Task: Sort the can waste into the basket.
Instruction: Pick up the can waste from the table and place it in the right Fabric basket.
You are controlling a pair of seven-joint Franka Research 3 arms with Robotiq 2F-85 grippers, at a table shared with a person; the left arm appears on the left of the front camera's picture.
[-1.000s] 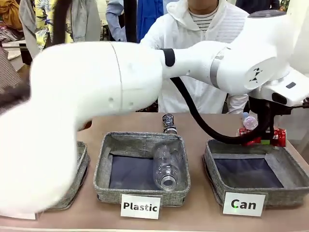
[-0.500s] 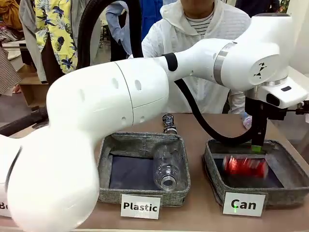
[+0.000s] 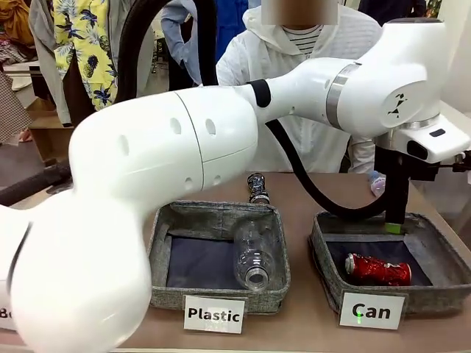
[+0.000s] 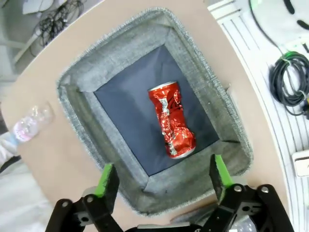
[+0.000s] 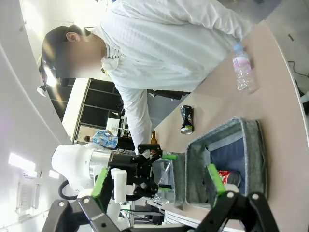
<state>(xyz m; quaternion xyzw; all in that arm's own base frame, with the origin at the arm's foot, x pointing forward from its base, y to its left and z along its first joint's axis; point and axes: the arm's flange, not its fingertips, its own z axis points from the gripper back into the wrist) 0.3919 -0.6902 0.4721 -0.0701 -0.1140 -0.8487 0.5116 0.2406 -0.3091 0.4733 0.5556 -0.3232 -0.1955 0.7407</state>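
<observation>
Front: left gripper (image 3: 394,225) hangs above the Can basket (image 3: 324,254); one red crushed can (image 3: 377,269) lies inside; one black can (image 3: 257,187) lies on the table (image 3: 302,327) | Left wrist: jaws wide apart, empty, red can below between them | Right wrist: right gripper (image 5: 159,181) wide apart, empty.

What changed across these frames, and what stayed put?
The left hand opened and let go of the crushed red can, which dropped into the Can basket and now lies on its dark lining. The clear plastic bottle in the Plastic basket and the dark can behind it stayed put.
</observation>
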